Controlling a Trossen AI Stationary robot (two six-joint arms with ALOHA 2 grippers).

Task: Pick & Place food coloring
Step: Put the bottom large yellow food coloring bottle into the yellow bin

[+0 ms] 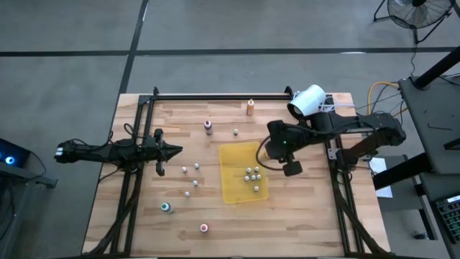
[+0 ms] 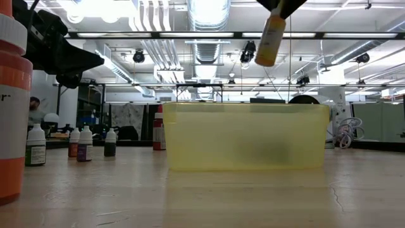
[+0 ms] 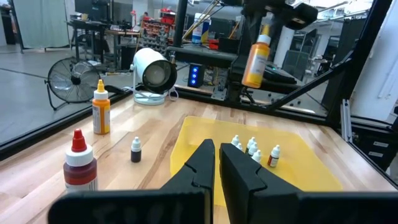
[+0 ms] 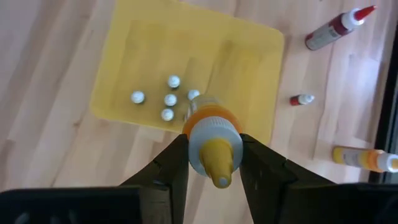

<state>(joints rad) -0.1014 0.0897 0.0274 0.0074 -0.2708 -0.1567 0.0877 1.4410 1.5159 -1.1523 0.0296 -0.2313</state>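
Right pincer (image 4: 213,163) clamped and raised, left pincer (image 3: 217,163) shut, raised too.

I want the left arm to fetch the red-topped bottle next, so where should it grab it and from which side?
Probably the wide body of the red-topped bottle, below its tapered nozzle, coming level from the left gripper's side. It stands upright, apart from the small bottle nearby; the nozzle looks too thin. The shut jaws must open first.
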